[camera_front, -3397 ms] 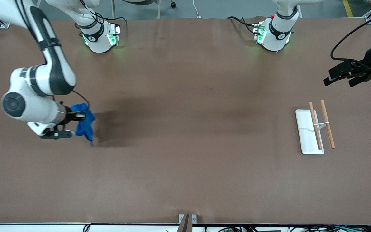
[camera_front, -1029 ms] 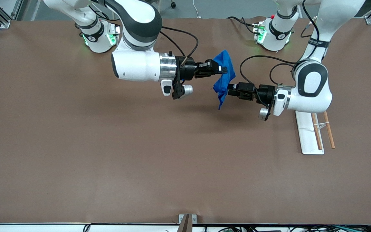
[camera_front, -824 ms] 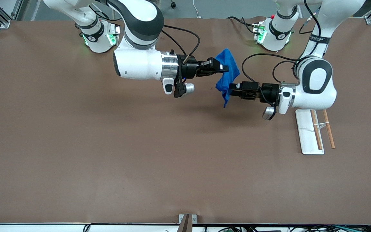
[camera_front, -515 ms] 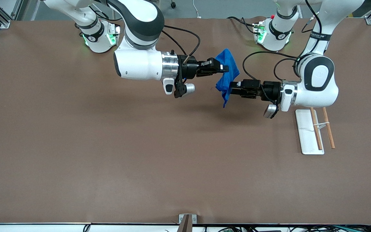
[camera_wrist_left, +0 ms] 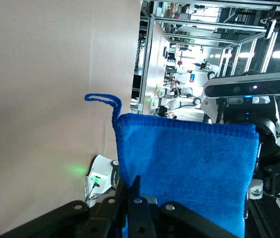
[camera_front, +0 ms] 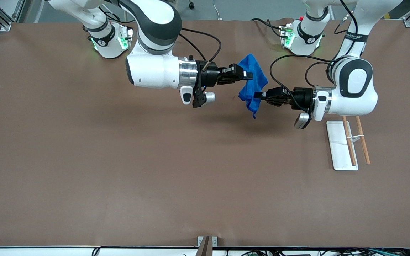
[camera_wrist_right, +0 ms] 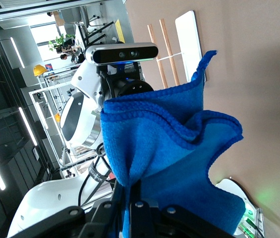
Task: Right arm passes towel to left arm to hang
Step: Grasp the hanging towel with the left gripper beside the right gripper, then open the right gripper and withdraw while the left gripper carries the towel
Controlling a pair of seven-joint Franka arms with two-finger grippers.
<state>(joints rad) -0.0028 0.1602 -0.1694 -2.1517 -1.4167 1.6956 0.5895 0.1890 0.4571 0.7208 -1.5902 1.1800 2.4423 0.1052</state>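
Observation:
The blue towel [camera_front: 252, 82] hangs in the air over the table's middle, between both grippers. My right gripper [camera_front: 248, 75] is shut on its upper part. My left gripper [camera_front: 257, 95] is shut on its lower edge, from the rack's end. In the left wrist view the towel [camera_wrist_left: 189, 168] spreads flat above my shut left gripper [camera_wrist_left: 131, 192], and its corner loop [camera_wrist_left: 102, 99] sticks out. In the right wrist view the towel [camera_wrist_right: 169, 144] bunches in folds above my shut right gripper [camera_wrist_right: 136, 192].
A white rack tray [camera_front: 338, 147] with two wooden bars [camera_front: 348, 140] lies toward the left arm's end of the table, just below the left arm's wrist. It also shows in the right wrist view [camera_wrist_right: 189, 34]. The brown table [camera_front: 155, 160] surrounds it.
The right arm carried the towel from its end of the table to the middle. The left gripper closed on the towel's lower edge and drew it slightly toward the rack's end.

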